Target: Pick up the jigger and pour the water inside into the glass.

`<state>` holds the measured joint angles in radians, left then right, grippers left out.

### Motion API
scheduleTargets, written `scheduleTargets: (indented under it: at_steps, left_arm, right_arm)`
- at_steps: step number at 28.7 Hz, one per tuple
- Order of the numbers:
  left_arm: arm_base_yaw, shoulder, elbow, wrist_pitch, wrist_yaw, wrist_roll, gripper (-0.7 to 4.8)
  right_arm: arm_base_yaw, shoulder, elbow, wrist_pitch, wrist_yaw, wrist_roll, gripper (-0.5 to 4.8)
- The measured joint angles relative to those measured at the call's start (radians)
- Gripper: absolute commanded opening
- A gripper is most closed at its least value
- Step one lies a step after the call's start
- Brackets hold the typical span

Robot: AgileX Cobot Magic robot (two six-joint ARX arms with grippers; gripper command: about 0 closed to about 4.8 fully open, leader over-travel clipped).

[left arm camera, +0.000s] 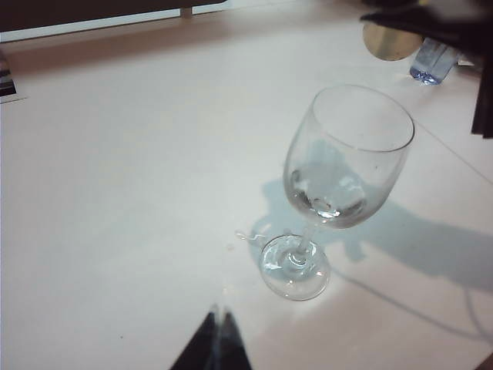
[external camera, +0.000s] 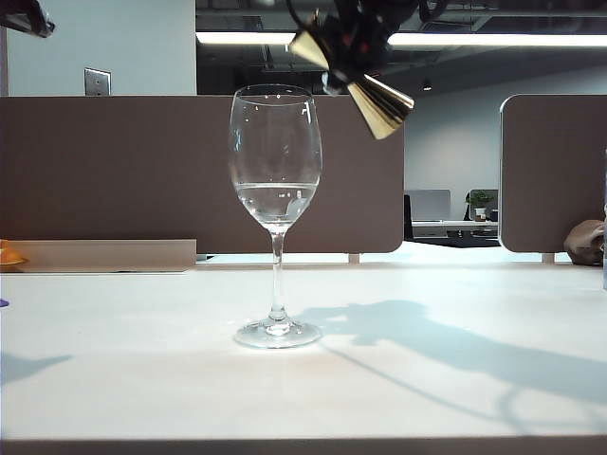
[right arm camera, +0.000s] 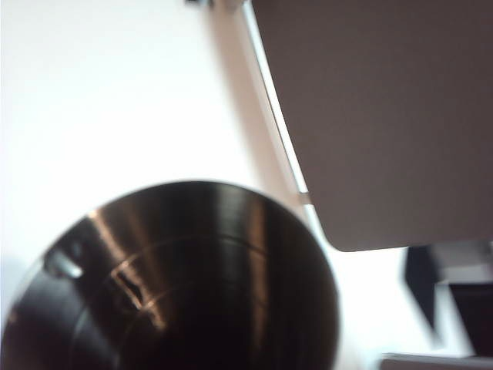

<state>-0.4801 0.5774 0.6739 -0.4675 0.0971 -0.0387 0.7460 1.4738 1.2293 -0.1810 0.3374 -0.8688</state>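
The clear stemmed glass (external camera: pixel 276 142) stands upright mid-table with water (external camera: pixel 276 197) in the lower part of its bowl. Above and just right of its rim hangs the gold jigger (external camera: pixel 379 102), tilted, one end towards the glass. My right gripper (external camera: pixel 346 68) is shut on its narrow waist. In the right wrist view the jigger's dark open cup (right arm camera: pixel 185 285) fills the lower left and hides the fingers. My left gripper (left arm camera: pixel 219 312) is shut and holds nothing, hovering over the table short of the glass (left arm camera: pixel 347 154), whose foot (left arm camera: pixel 295 266) rests on the table.
Brown partition boards (external camera: pixel 114 171) run along the table's far edge. A plastic bottle (left arm camera: pixel 433 62) stands beyond the glass. An orange object (external camera: pixel 9 254) sits at the far left and a brown one (external camera: pixel 586 242) at the far right. Small droplets (left arm camera: pixel 246 235) lie by the foot.
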Motion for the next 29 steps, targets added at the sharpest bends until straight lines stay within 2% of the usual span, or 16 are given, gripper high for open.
scheduleTargets:
  at_steps: [3,7,10,19,20,22,25,29]
  left_arm:
    - [0.000,0.000,0.000,0.000,0.000,0.000,-0.05]
    - [0.000,-0.001,0.000,0.000,0.000,0.000,-0.05]
    - [0.000,0.000,0.000,0.000,0.000,0.000,-0.05]
    - [0.000,0.000,0.000,-0.001,0.000,0.000,-0.04]
    - [0.000,0.000,0.000,-0.001,0.000,0.000,-0.04]
    - [0.000,0.000,0.000,-0.001,0.005,0.000,-0.04]
    - [0.000,0.000,0.000,-0.001,0.013,-0.003,-0.05]
    - [0.000,-0.001,0.000,-0.002,0.018,-0.003,-0.04]
  right_arm:
    - [-0.027,-0.029,0.000,0.012,-0.027,0.206,-0.02]
    - [-0.081,-0.046,-0.013,-0.004,-0.037,0.349,-0.02]
    - [-0.121,-0.097,-0.068,-0.016,-0.092,0.448,-0.02]
    - [-0.143,-0.338,-0.389,0.143,-0.161,0.584,-0.02]
    - [-0.143,-0.396,-0.480,0.215,-0.183,0.630,-0.02]
    - [-0.143,-0.438,-0.552,0.276,-0.188,0.679,-0.02]
    - [-0.143,-0.478,-0.660,0.393,-0.202,0.760,-0.02]
    - [-0.143,-0.470,-0.742,0.447,-0.203,0.842,-0.02]
